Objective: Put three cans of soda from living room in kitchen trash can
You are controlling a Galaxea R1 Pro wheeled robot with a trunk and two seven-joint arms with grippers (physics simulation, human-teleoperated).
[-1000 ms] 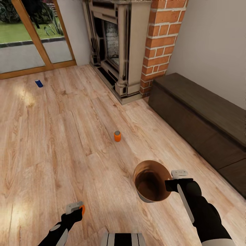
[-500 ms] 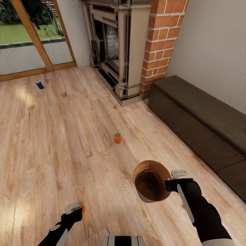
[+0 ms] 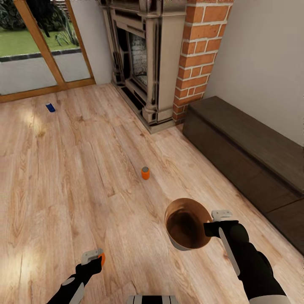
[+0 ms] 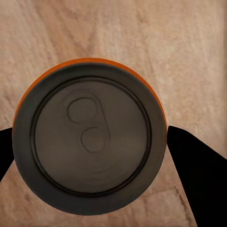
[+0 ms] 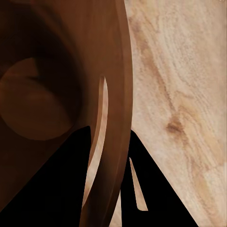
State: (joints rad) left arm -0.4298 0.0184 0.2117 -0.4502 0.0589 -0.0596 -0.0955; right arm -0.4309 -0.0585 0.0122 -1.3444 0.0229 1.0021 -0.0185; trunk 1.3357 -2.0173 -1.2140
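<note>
Since a second ago the whole view has slid slightly, which means the camera has moved rather than the room: the fireplace, the bench and the cans on the floor sit a little lower in the picture, while both arms keep the same pose. At the near left, the left gripper point(image 3: 98, 256) is closed around an orange soda can point(image 3: 102, 258); the left wrist view looks straight down on that can's grey top point(image 4: 90, 137), with a dark finger on either side of it. At the near right, the right gripper point(image 3: 213, 223) pinches the rim of the trash can point(image 3: 188, 223), holding it off the floor with its brown inside facing up. The right wrist view shows the rim point(image 5: 120, 94) running between the dark fingers point(image 5: 156, 189). No can is visible inside the bin. Farther out, in the middle of the wood floor point(image 3: 63, 177), a second orange can point(image 3: 145, 172) stands upright. Far to the left, near the glass doors point(image 3: 38, 50), a blue can point(image 3: 50, 107) lies on the boards. A brick fireplace point(image 3: 169, 55) stands at the far centre, with a dark bench point(image 3: 249, 143) along the right wall. By this evidence the task is early: one can is in hand, two remain on the floor, and the trip to the kitchen is still ahead.
</note>
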